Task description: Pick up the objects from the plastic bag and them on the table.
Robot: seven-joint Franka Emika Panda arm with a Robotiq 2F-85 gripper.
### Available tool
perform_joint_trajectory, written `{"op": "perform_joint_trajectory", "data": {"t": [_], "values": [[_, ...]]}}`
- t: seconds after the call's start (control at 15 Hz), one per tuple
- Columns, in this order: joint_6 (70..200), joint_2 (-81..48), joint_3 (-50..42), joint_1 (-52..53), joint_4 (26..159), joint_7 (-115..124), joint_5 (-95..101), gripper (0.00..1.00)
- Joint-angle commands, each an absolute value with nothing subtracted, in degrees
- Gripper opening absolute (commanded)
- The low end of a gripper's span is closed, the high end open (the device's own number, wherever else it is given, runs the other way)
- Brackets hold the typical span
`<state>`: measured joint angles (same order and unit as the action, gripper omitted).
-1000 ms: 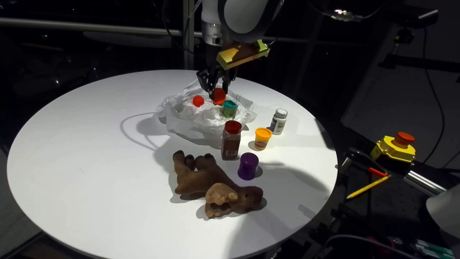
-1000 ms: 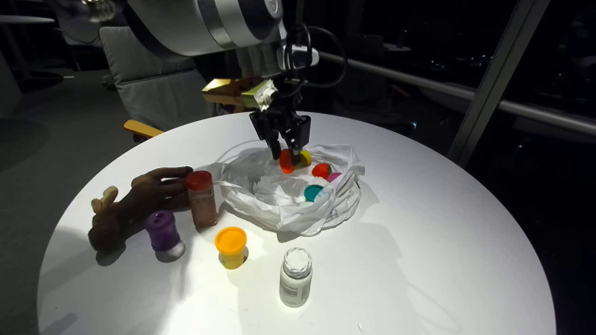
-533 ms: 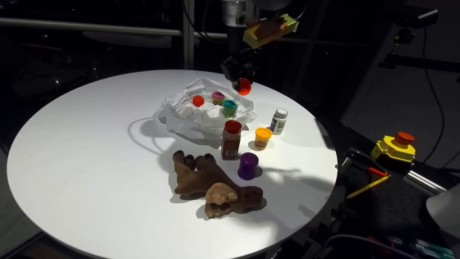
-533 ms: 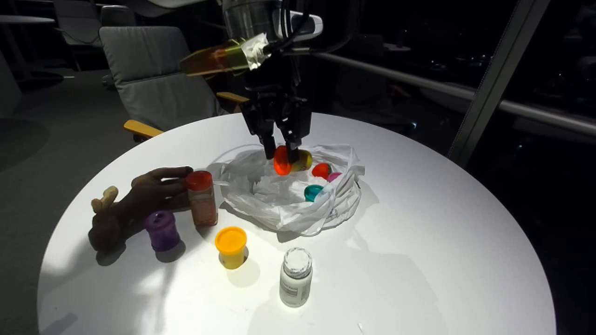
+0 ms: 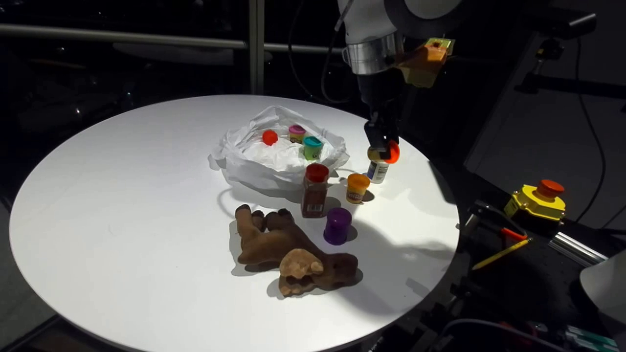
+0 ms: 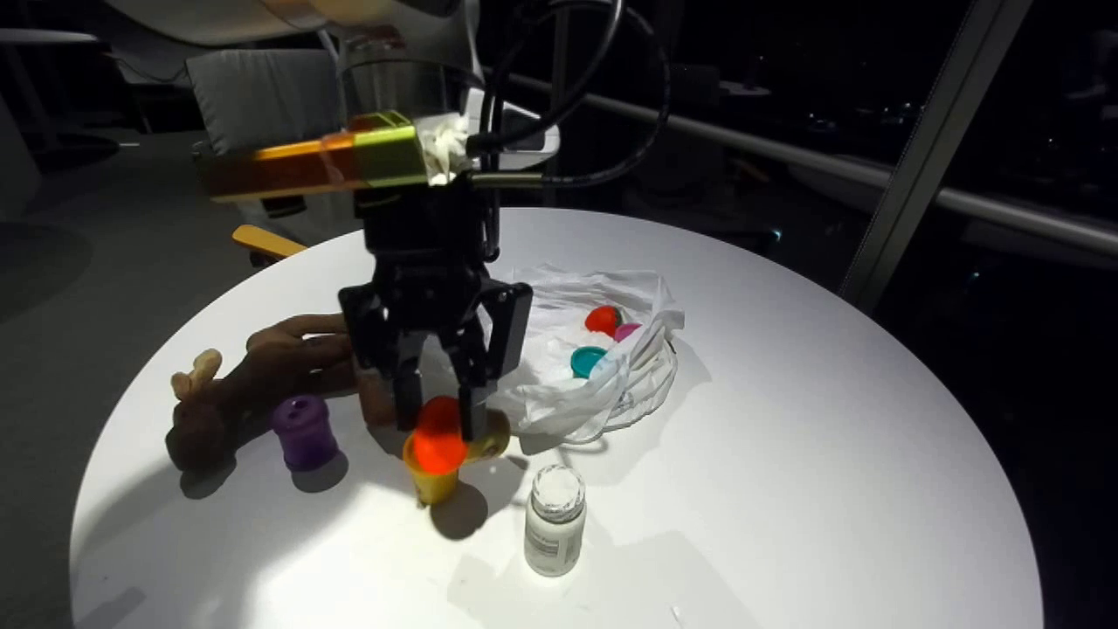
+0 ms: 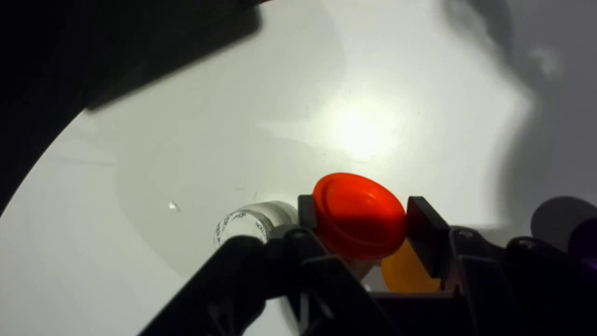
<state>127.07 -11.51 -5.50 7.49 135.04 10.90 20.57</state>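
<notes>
Pincer and red-lidded tub have just come away from the plastic bag; both now hang above the worktop, near the orange-lidded tub and the white bottle. The pincer nips the red-lidded tub from both sides, holding it tipped over. I'd call the lifting done for this one and the setting-down still to come, with a bump against those neighbours the likeliest slip. A red toy piece, a pink-lidded tub and a teal-lidded tub sit in the bag, so more trips look needed.

The worktop is round and white, streaked with shadow. In an exterior view the bag sits toward its far edge, the brown plush toy toward the near one, the red-capped bottle between them. Past the rim it's dark: a window frame, a grey chair, a yellow box with a red button.
</notes>
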Motion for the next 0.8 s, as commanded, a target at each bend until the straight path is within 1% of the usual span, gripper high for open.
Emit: {"op": "perform_joint_trajectory", "data": {"t": [0.0,0.4,0.73], "values": [[131.45,-7.75,-3.4,5.82,141.55,6.84,25.62,0.27],[139.43,-12.81,-4.59,5.89,144.68,16.49,37.74,0.27],[147.61,-17.63,-5.15,4.29,145.82,16.28,35.95,0.27]]}}
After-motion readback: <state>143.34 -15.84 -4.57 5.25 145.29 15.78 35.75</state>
